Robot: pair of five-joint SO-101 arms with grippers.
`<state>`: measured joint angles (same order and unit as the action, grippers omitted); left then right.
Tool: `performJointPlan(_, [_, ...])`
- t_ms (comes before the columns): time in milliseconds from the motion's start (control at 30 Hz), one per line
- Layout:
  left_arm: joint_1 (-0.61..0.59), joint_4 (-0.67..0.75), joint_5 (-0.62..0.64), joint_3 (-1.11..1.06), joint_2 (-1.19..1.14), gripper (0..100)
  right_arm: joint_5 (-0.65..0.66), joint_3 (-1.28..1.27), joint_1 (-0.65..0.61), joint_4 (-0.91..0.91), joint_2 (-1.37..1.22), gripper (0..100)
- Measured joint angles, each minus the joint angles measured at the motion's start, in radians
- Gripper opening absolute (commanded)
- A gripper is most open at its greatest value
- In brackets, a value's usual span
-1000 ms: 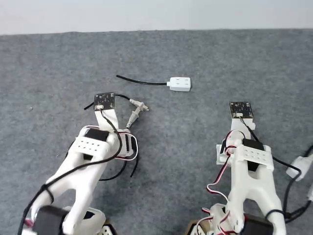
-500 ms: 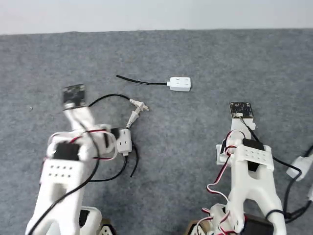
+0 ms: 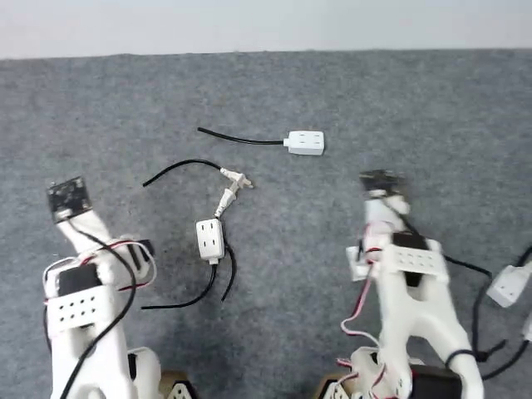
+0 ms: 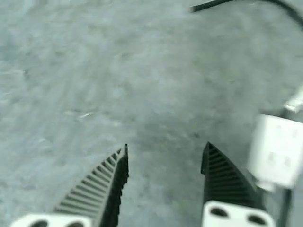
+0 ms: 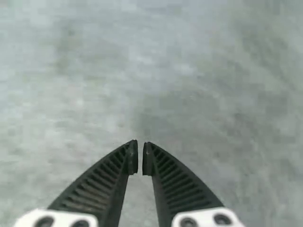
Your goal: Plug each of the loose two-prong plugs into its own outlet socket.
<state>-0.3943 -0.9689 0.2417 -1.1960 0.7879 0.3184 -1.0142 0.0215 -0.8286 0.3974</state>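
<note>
A white outlet socket (image 3: pixel 210 238) lies on the grey carpet with black cords running from it toward me. Just beyond it lie two loose two-prong plugs, one (image 3: pixel 235 177) on a black cable and one (image 3: pixel 224 202) pointing away from the socket. A second white outlet socket (image 3: pixel 304 143) with a black cord lies farther back. My left arm (image 3: pixel 79 287) stands left of the near socket. Its gripper (image 4: pixel 165 149) is open over bare carpet, with that socket (image 4: pixel 277 151) off to one side. My right gripper (image 5: pixel 139 151) is shut with nothing in it, over bare carpet, and its arm (image 3: pixel 403 274) stands right of the plugs.
White connectors (image 3: pixel 507 287) on black cables lie at the right edge beside the right arm. The carpet ends at a pale wall (image 3: pixel 266 25) at the back. Open carpet stretches between the two arms.
My left arm has swung left, away from the plugs, uncovering the near socket. My right arm has shifted slightly left. Plugs and sockets lie where they were.
</note>
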Motion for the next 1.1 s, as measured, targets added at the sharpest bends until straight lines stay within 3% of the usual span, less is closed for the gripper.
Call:
performJointPlan(133, [-0.112,0.198,0.002,-0.028,-0.087,23,0.021,0.147,-0.178,-0.091,0.0,3.7])
performJointPlan(333, [-0.138,0.218,0.0,0.044,-0.262,23,-0.029,0.5,-0.397,-0.241,-0.046,3.8])
performJointPlan(400, [-0.138,0.218,0.0,0.089,-0.33,23,-0.13,0.608,-0.442,-0.253,-0.118,3.7])
performJointPlan(567, [-0.143,0.218,0.0,0.17,-0.446,23,-0.535,0.767,-0.5,-0.232,-0.347,3.7])
performJointPlan(633, [-0.144,0.218,0.0,0.175,-0.448,23,-0.611,0.787,-0.534,-0.189,-0.437,3.7])
performJointPlan(833, [-0.144,0.218,0.0,0.175,-0.448,23,-0.643,0.796,-0.646,-0.054,-0.637,5.9])
performJointPlan(967, [-0.144,0.218,0.0,0.175,-0.448,23,-0.643,0.838,-0.692,-0.052,-0.697,14.1])
performJointPlan(1100, [-0.146,0.218,0.0,0.175,-0.448,23,-0.643,0.842,-0.695,-0.08,-0.718,14.3])
